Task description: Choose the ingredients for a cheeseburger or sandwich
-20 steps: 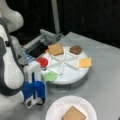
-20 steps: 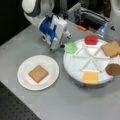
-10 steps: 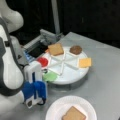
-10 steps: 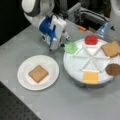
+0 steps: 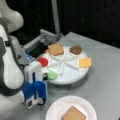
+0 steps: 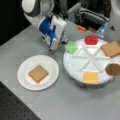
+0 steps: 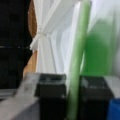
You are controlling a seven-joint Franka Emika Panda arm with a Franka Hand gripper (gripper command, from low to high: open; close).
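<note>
My gripper (image 6: 64,42) is at the tray's edge, shut on the green lettuce (image 6: 72,47), an ingredient. In the wrist view the lettuce (image 7: 77,62) stands edge-on between my two black fingers (image 7: 51,97). In a front view the gripper (image 5: 46,76) touches the lettuce (image 5: 51,75). The other ingredients lie in the tray's sections: red tomato (image 6: 91,40), toast (image 6: 111,48), brown patty (image 6: 113,69) and yellow cheese (image 6: 90,77). Of the sandwich, a single toast slice (image 6: 38,73) lies on the white plate (image 6: 25,75).
The round white divided tray (image 5: 75,77) stands on a grey table, with the plate (image 5: 57,110) beside it. A grey box-like device (image 5: 46,37) sits behind the tray. My arm's white body (image 5: 10,75) fills a front view's left side.
</note>
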